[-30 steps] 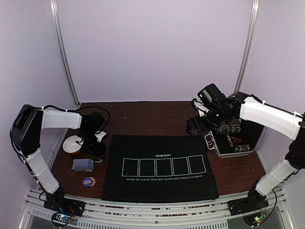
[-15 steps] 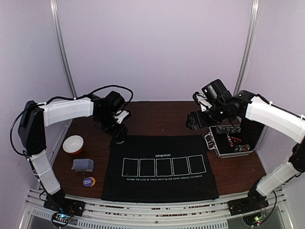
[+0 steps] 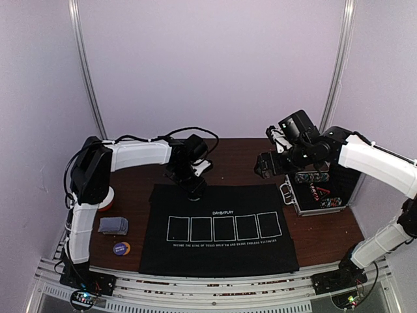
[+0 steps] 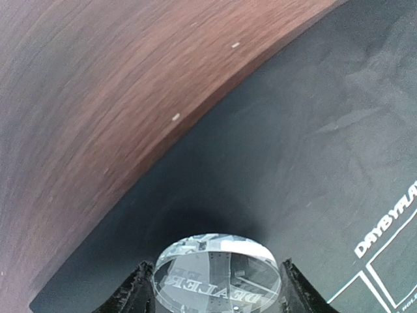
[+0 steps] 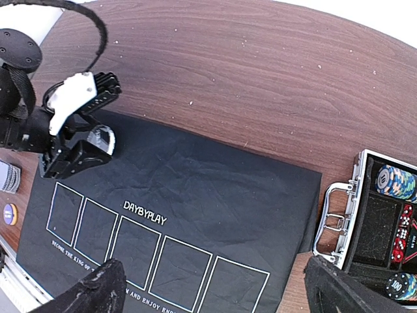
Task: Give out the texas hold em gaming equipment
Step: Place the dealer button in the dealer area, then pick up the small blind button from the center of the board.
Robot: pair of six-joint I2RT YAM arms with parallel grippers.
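Clamped rim-wise in the left end effector (image 4: 216, 295) over the far edge of the black mat (image 4: 280, 156), the slick dealer disc (image 4: 218, 274) could slip; the right end effector (image 5: 221, 290) gapes, empty.

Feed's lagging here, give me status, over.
Left gripper shut on dealer disc, at mat's far edge, left side. Right gripper open, empty, beside case. Mat bare there.

On the table (image 3: 234, 153), mat (image 3: 218, 257) central. Right of it, case (image 3: 319, 193) with chips (image 5: 394, 182) inside. Left of mat: card deck (image 3: 113, 225), blind disc (image 3: 121, 248) just nearer. Over mat's far-left corner: dealer disc (image 4: 218, 277).
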